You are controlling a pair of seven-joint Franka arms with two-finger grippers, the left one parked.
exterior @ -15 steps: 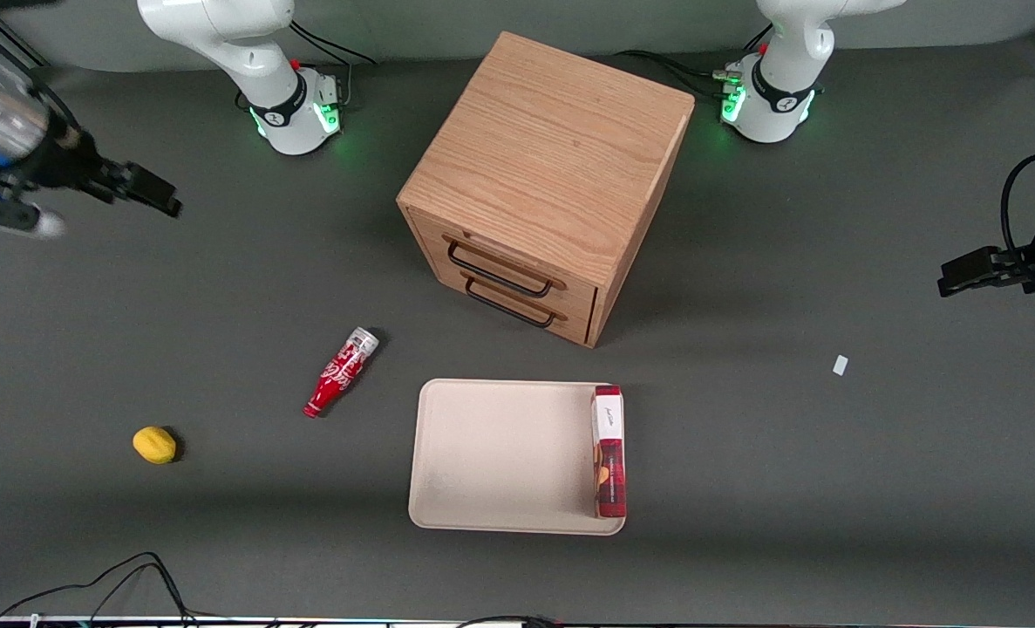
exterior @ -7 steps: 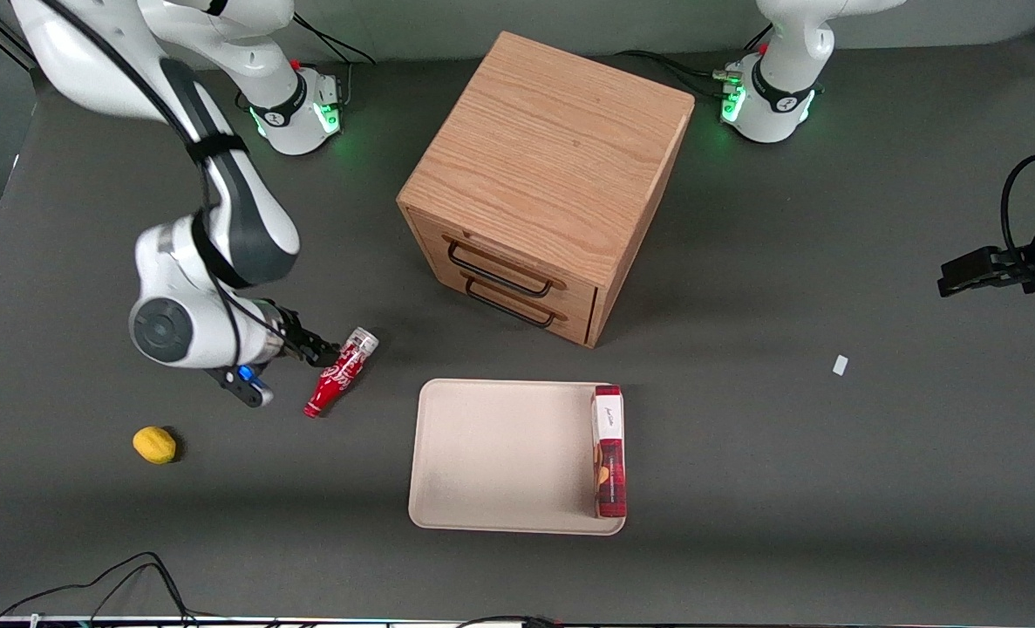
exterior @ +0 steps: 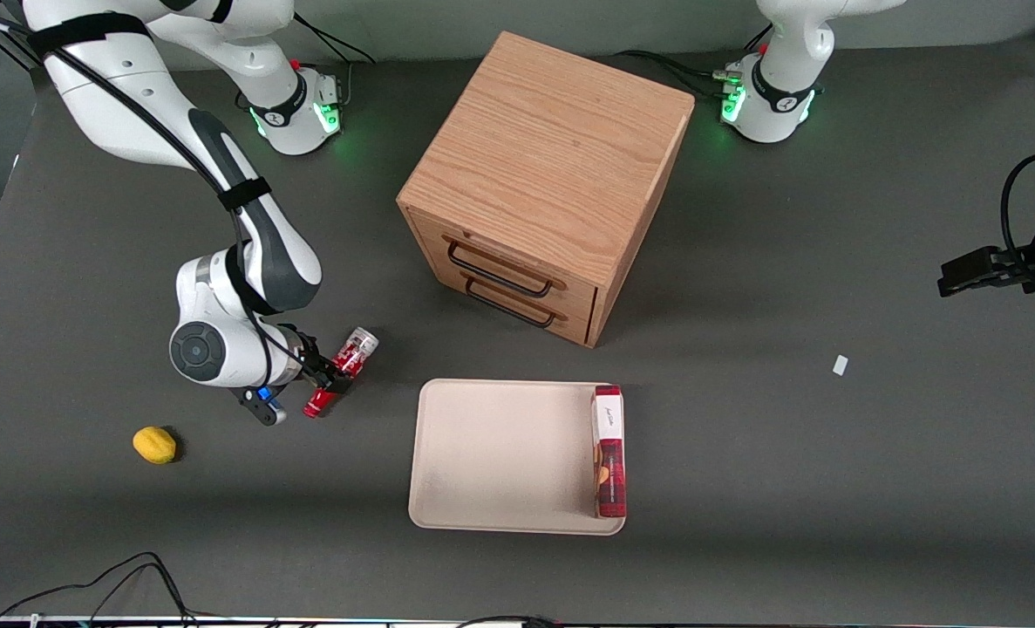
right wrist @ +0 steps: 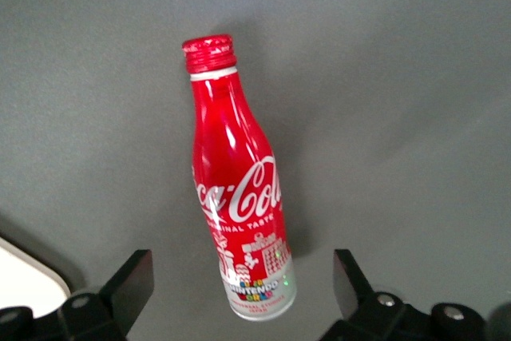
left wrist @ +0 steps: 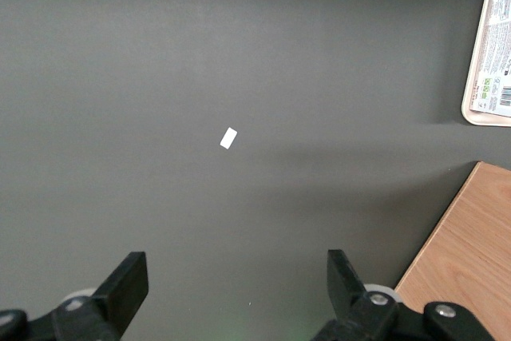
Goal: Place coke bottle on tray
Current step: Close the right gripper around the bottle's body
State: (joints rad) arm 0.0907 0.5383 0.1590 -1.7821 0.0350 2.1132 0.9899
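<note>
The small red contour-shaped coke bottle (exterior: 340,372) (right wrist: 238,181) with white script lies on its side on the dark grey table (exterior: 831,488), beside the large cream-beige tray (exterior: 500,453) with a low rim, toward the working arm's end and apart from it. The black two-finger gripper (exterior: 330,377) (right wrist: 243,293) sits low over the bottle's middle, its fingers (right wrist: 128,281) spread wide on either side, not touching it. A flat red box (exterior: 609,451) with a white end rests in the tray. A wooden two-drawer cabinet (exterior: 548,183) stands farther from the camera than the tray.
</note>
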